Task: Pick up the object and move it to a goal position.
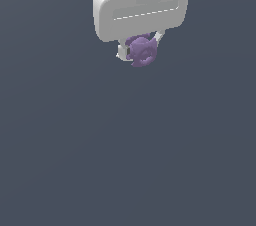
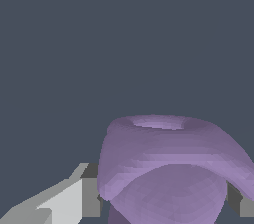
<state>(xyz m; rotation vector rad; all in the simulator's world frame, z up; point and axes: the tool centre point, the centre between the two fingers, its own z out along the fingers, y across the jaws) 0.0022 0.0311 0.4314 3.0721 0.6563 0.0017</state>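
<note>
Your gripper [image 1: 138,52] is clenched on the purple lump [image 1: 141,51], which sits pinched between its fingers [image 2: 74,198] just below the white hand. No goal marker shows, so you are likely carrying it; that side-on squeeze keeps it from slipping.

Plain dark grey-blue surface [image 1: 125,160] — uniform, matte.

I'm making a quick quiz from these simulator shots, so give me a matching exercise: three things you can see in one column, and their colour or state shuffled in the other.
Things:
1. gripper
2. object
3. background surface

Descriptions:
A. plain dark grey-blue
B. purple, lumpy, held between the fingers
C. white, closed around something

Pairs: 1-C, 2-B, 3-A
</note>
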